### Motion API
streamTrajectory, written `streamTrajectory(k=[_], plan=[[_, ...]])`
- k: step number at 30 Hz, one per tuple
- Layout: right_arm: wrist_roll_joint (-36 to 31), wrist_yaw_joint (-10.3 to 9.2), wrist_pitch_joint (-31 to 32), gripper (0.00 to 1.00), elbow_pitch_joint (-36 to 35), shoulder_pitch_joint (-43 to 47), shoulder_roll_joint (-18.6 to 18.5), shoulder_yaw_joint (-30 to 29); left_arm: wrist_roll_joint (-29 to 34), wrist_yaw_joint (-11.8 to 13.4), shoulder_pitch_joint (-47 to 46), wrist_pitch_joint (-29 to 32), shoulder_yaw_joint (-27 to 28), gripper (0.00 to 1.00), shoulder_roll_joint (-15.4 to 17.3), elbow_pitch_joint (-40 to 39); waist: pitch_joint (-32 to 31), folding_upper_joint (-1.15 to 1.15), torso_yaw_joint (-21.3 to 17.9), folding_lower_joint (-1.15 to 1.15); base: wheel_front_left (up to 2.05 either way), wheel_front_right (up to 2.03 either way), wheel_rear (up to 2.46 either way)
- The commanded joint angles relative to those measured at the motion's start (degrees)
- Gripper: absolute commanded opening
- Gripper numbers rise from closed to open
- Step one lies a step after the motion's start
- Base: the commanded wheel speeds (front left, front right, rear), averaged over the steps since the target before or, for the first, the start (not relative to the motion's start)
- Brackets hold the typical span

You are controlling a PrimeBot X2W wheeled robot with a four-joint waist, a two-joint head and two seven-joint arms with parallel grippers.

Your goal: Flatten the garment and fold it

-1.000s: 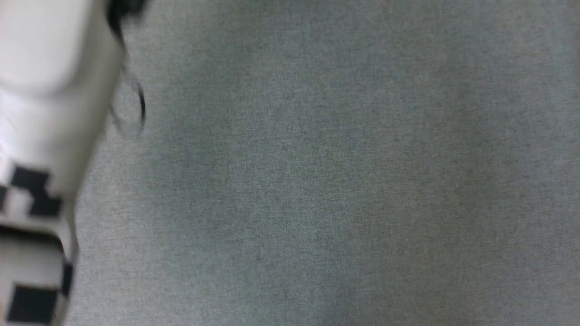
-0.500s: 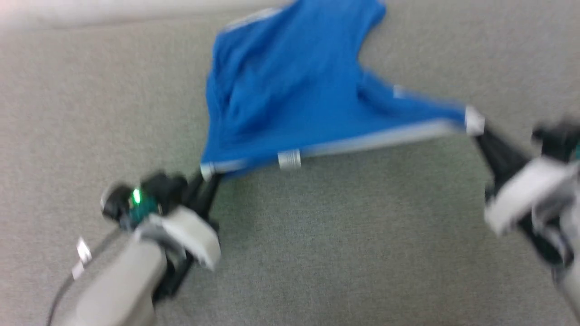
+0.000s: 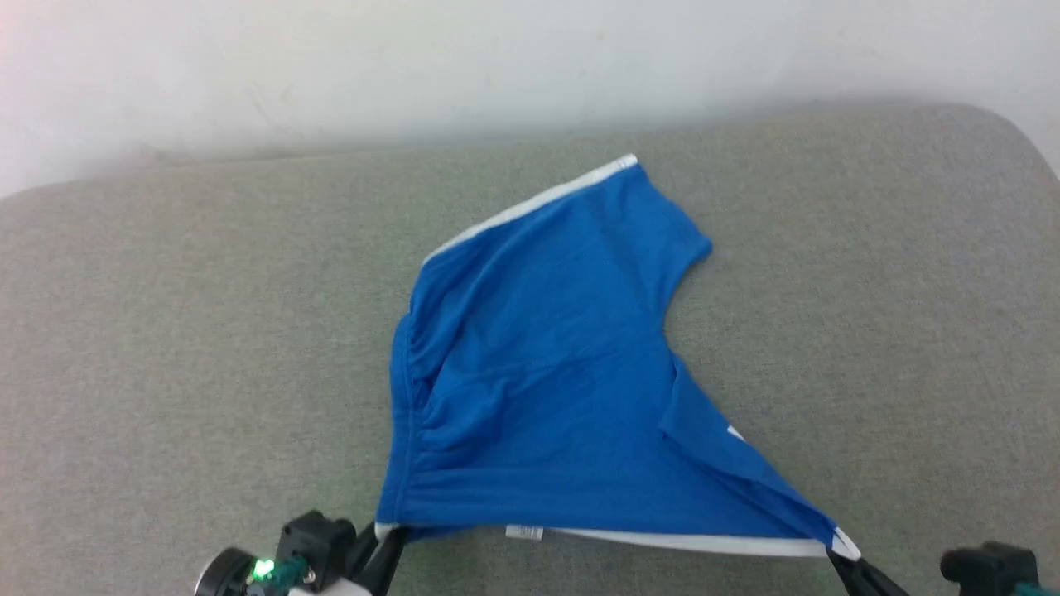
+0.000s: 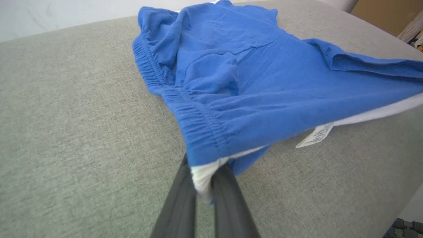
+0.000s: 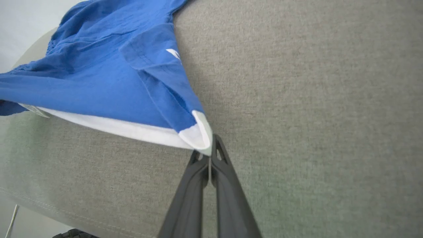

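Pad: grey woven fabric with a rounded far corner at the right. It runs across the whole work area. A pale wall stands behind it.

Shorts: blue, lying on the middle of the pad, spread but not flat. The nearest edge is a white band, pulled into a nearly straight line between the two grippers. In the wrist views this edge hangs just clear of the pad. One leg points away to the far side, with a white stripe along its left edge. The other leg is folded over towards the right corner, with a small patch of white print showing beside the fold. The gathered blue edge on the left side is puckered. The cloth next to it is bunched into soft creases.

Left gripper: at the lower left of the head view. Its fingers are closed on the left end of the white band, and a wad of white cloth is pinched between the tips.

Right gripper: at the lower right. Its fingers are pressed together on the right corner of the band, clamping the white tip.

Tag: small and white. It hangs from the band between the grippers, nearer the left one. Its print is too small to read.
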Motion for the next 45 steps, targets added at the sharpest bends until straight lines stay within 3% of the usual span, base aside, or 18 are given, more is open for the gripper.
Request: streamTrajectory(k=[1,5,8,13,17,32,38,44,45], plan=[[-0.42,-0.16,0.02,0.0,-0.66,0.43,0.55,-1.29,-0.13,0.81,0.66,0.18,0.23,0.0,0.94,-0.33,-1.01,0.0,1.17,0.02,0.0,0.0,0.0],[-2.28,-0.16,0.7,0.0,-5.15,1.42,4.24,-5.09,0.61,1.77,0.69,0.04,0.2,0.0,1.29,-3.03,-0.9,0.0,2.17,0.02,0.0,0.0,0.0],[-3.69,-0.16,1.51,0.0,-7.65,-1.95,4.88,-7.29,1.61,1.67,-1.83,-0.47,0.38,0.0,0.54,-4.57,0.07,0.0,2.9,0.02,0.0,0.0,0.0],[-5.5,-0.16,2.7,0.0,-7.94,-12.54,3.46,-8.76,2.11,1.06,-7.99,-1.9,2.02,0.0,-2.21,-3.56,3.21,0.0,4.01,0.02,0.0,0.0,0.0],[-6.71,-0.16,4.67,0.0,-4.59,-23.88,1.25,-6.58,2.18,0.12,-13.36,-2.58,3.16,0.0,-4.55,-0.03,7.66,0.0,4.89,0.02,0.0,0.0,0.0],[-13.89,-0.16,11.73,0.0,27.96,-67.7,-0.26,11.36,3.5,0.55,-26.85,-4.43,6.59,0.0,-11.64,8.47,21.85,0.0,9.67,0.02,0.0,0.0,0.0],[-15.45,-0.16,12.33,0.0,40.08,-75.39,0.79,16.66,4.41,0.5,-29.86,-3.97,5.6,0.0,-13.18,10.45,24.4,0.0,11.0,0.02,0.0,0.0,0.0],[-13.98,-0.16,9.85,0.0,46.98,-78.0,1.5,21.54,5.13,0.7,-30.33,-4.08,4.68,0.0,-13.82,10.81,23.95,0.0,11.08,0.02,0.0,0.0,0.0],[-13.42,-0.16,9.12,0.2,47.47,-78.22,1.49,22.3,5.26,0.74,-30.13,-4.11,4.46,0.0,-13.84,10.77,23.41,0.0,10.96,0.02,0.0,0.0,0.0]])
